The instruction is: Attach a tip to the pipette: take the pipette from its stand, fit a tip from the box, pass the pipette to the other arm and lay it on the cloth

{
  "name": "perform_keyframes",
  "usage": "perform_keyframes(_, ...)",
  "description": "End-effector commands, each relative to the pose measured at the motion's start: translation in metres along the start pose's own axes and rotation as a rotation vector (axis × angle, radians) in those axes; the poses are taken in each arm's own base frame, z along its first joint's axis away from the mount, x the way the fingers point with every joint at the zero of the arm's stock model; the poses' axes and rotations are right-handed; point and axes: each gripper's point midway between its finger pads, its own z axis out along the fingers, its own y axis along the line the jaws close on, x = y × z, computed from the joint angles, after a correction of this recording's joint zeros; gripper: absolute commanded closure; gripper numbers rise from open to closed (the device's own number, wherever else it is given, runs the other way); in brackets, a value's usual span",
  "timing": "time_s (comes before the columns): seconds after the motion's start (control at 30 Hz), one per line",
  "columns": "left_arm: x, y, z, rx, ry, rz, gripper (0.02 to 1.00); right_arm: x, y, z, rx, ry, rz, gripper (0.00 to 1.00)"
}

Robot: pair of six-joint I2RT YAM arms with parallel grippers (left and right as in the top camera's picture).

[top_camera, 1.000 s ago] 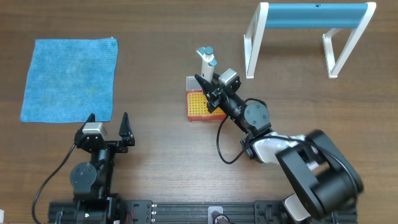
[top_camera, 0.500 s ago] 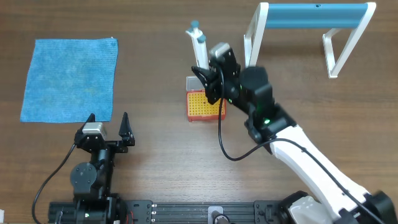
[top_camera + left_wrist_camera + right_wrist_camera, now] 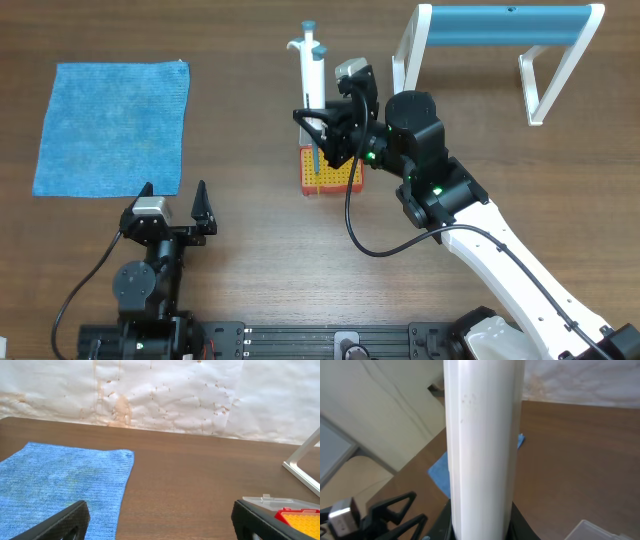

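**Right hand (image 3: pixel 325 135) holds pipette (image 3: pixel 313 80) at the tip box (image 3: pixel 338 178)**

On the worktop (image 3: pixel 250 250), the white-and-blue stand (image 3: pixel 505 22) is at the far right and the blue cloth (image 3: pixel 112 128) lies flat at the far left. The right hand is closed around the upright pipette's white barrel, whose lower end is over the orange tip box. The left hand (image 3: pixel 174 190) is spread wide beside the cloth, holding nothing.
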Motion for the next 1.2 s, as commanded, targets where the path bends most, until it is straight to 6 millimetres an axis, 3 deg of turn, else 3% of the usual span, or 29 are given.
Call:
perform_keyframes(0.03, 0.001, 0.003, 0.000, -0.015, 0.000, -0.009, 0.102, -0.003, 0.018, -0.002, -0.081, 0.012, 0.027, 0.921)
perform_keyframes(0.13, -0.009, -0.018, -0.001, 0.104, -0.032, -0.088, 0.102, -0.003, 0.018, -0.003, -0.080, 0.012, 0.029, 0.923)
perform_keyframes(0.2, -0.015, -0.042, -0.006, 0.253, -0.011, -0.342, 0.099, -0.003, 0.018, -0.003, -0.082, 0.013, 0.038, 0.921)
perform_keyframes(0.3, -0.010, -0.081, -0.021, 0.462, 0.208, -0.922, 0.102, -0.003, 0.019, -0.003, -0.089, 0.020, 0.129, 0.921)
perform_keyframes(0.37, -0.001, -0.081, -0.021, 0.430, 0.294, -1.121, 0.102, -0.003, 0.019, -0.003, -0.088, 0.023, 0.206, 0.921)
perform_keyframes(0.57, -0.006, -0.067, -0.014, 0.339, 0.269, -1.395, 0.099, -0.003, 0.019, -0.003, -0.087, 0.026, 0.252, 0.923)
perform_keyframes(0.7, -0.036, -0.074, -0.017, 0.455, 0.198, -1.372, 0.099, 0.003, 0.029, -0.003, -0.136, 0.060, 0.254, 0.921)
perform_keyframes(0.93, -0.055, -0.107, -0.014, 0.621, 0.351, -1.303, 0.099, 0.012, 0.049, -0.008, -0.247, 0.132, 0.285, 0.921)
perform_keyframes(1.2, -0.106, -0.156, 0.020, 0.925, 0.583, -0.961, 0.099, 0.012, 0.049, -0.008, -0.248, 0.134, 0.295, 0.923)
